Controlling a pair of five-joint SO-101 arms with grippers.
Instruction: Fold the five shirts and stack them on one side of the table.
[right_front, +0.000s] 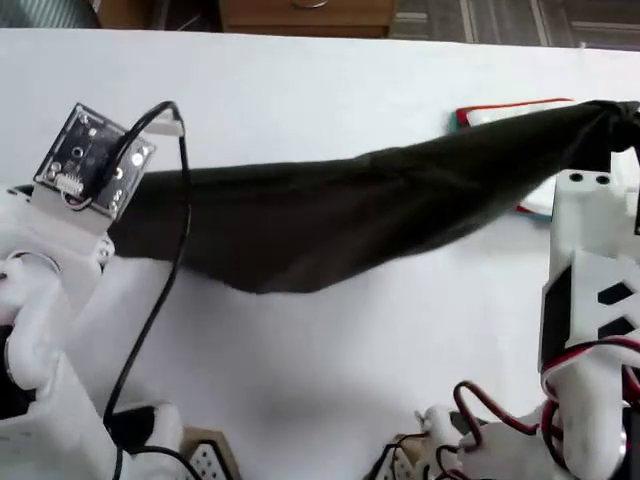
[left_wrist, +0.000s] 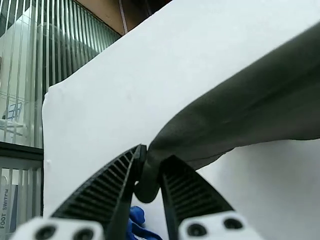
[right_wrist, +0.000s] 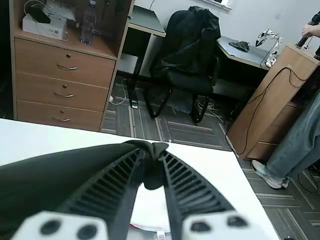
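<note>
A dark olive shirt (right_front: 330, 215) hangs stretched across the white table (right_front: 320, 70), lifted between both arms and sagging in the middle. My left gripper (left_wrist: 149, 162) is shut on one end of the shirt (left_wrist: 240, 120), at the table's left side under the wrist camera board (right_front: 92, 160). My right gripper (right_wrist: 152, 157) is shut on the other end of the shirt (right_wrist: 50, 185), at the table's right edge (right_front: 600, 125). Behind the cloth on the right lies a stack of folded shirts (right_front: 505, 112), with red, green and white edges showing.
The right arm's white body (right_front: 590, 300) stands at the front right, with red and black wires beside it. A black cable (right_front: 160, 290) runs down the left arm. Beyond the table's far edge are wooden drawers (right_wrist: 60, 85) and an office chair (right_wrist: 187, 55).
</note>
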